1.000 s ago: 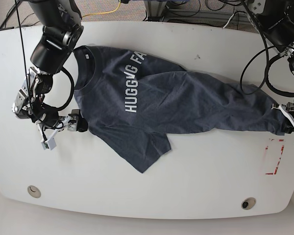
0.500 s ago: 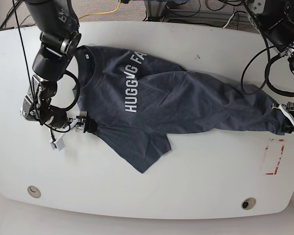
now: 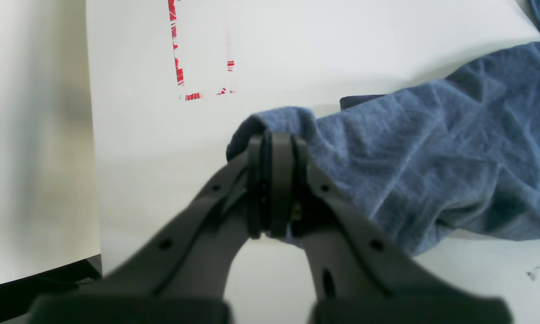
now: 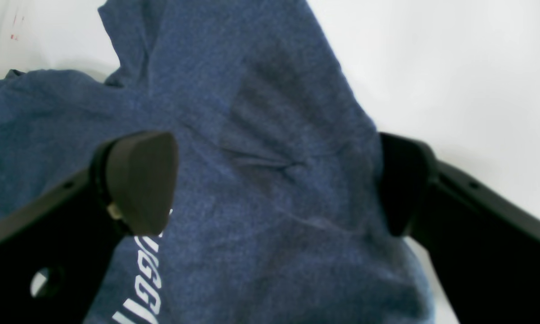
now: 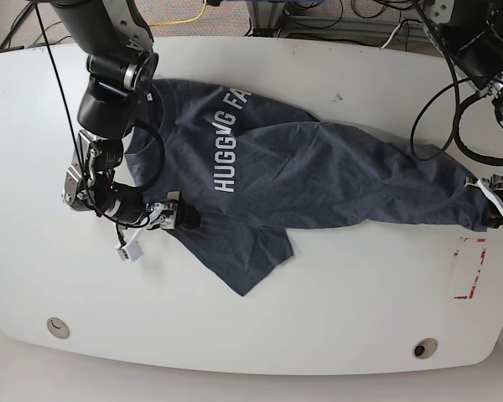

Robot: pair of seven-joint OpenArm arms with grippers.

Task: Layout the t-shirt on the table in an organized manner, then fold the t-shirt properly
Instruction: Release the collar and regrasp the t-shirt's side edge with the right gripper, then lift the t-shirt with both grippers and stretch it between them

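Still sprawled and twisted across the table [image 5: 251, 327], the t-shirt [image 5: 318, 180], hem end stretched toward the red tape mark [image 5: 469, 268] and clenched there in the left gripper [image 3: 274, 148]. Moved in over the past second from off the collar side, the right gripper [image 4: 270, 180], spread wide over the near sleeve, probably touching fabric. Layout unfinished; sleeve grab likely next

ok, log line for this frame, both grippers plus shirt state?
left gripper: shut on t-shirt hem | right gripper: open over sleeve area | shirt: bunched, unfolded on table
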